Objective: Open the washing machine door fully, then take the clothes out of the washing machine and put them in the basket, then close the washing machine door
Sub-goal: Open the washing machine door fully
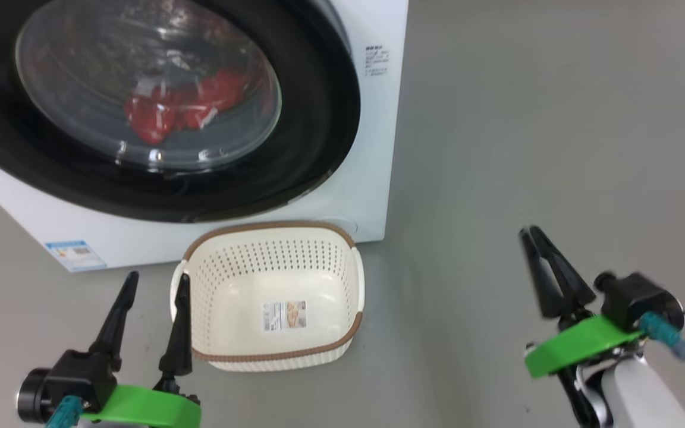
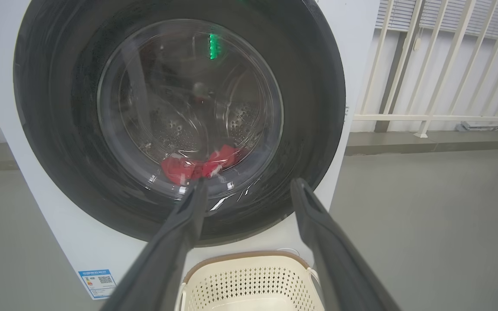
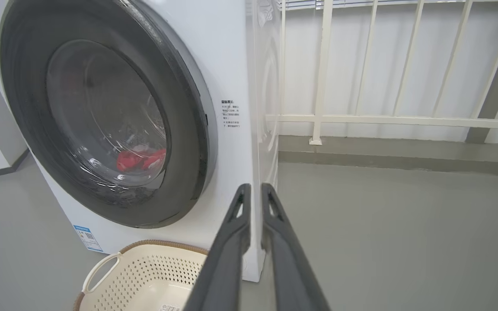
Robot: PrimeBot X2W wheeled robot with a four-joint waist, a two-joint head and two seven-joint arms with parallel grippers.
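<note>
Floor [image 1: 527, 119]: plain grey, smooth.
Railing [image 3: 396, 121]: cream-white bars, far right.
Kerb [image 3: 404, 153]: grey step beneath the railing, far side.

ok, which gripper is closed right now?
The right gripper: its two fingers sit nearly together, gripping nothing, off to the side of the washing machine. The left gripper has its fingers spread wide, beside the basket.

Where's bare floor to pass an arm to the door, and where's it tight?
Widest bare floor: right of the machine and basket, out to the right gripper. A narrower strip lies left of the basket, before the machine's front. Tight: under the door, where the basket sits, with the left gripper beside its rim.
</note>
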